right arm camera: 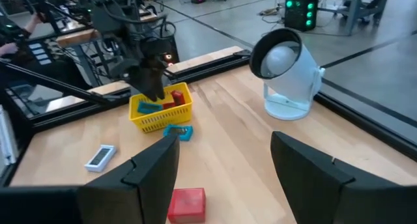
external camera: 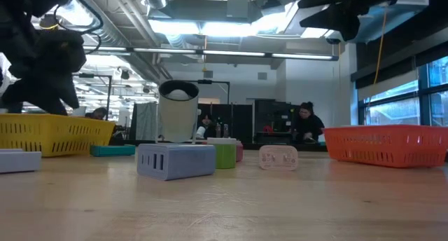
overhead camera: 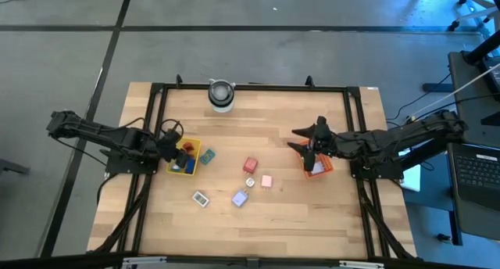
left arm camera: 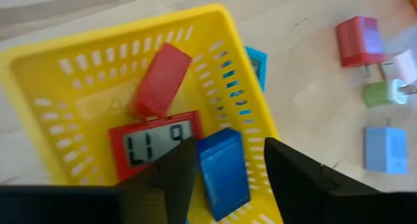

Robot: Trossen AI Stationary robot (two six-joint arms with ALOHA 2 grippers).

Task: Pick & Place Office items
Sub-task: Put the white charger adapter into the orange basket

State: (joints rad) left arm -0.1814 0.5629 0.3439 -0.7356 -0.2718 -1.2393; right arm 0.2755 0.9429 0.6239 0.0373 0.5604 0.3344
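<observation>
My left gripper (left arm camera: 229,143) hangs open over the yellow tray (overhead camera: 190,166) at the table's left. A blue block (left arm camera: 225,172) lies in the tray between its fingers, beside a red block (left arm camera: 159,81) and a red clock-like piece (left arm camera: 153,146). A teal piece (overhead camera: 207,155) lies just outside the tray. On the table's middle lie a red (overhead camera: 250,165), a pink (overhead camera: 266,181), a green-white (overhead camera: 250,181), a lavender (overhead camera: 240,197) and a white piece (overhead camera: 201,198). My right gripper (right arm camera: 225,178) is open, raised above the orange-red tray (overhead camera: 320,170) at the right.
A round grey-white cylinder (overhead camera: 221,95) stands at the table's far edge, in the middle. Black rails (overhead camera: 250,87) frame the tabletop. Bare wood lies between the loose pieces and the orange-red tray. People stand in the room behind the table in the low view.
</observation>
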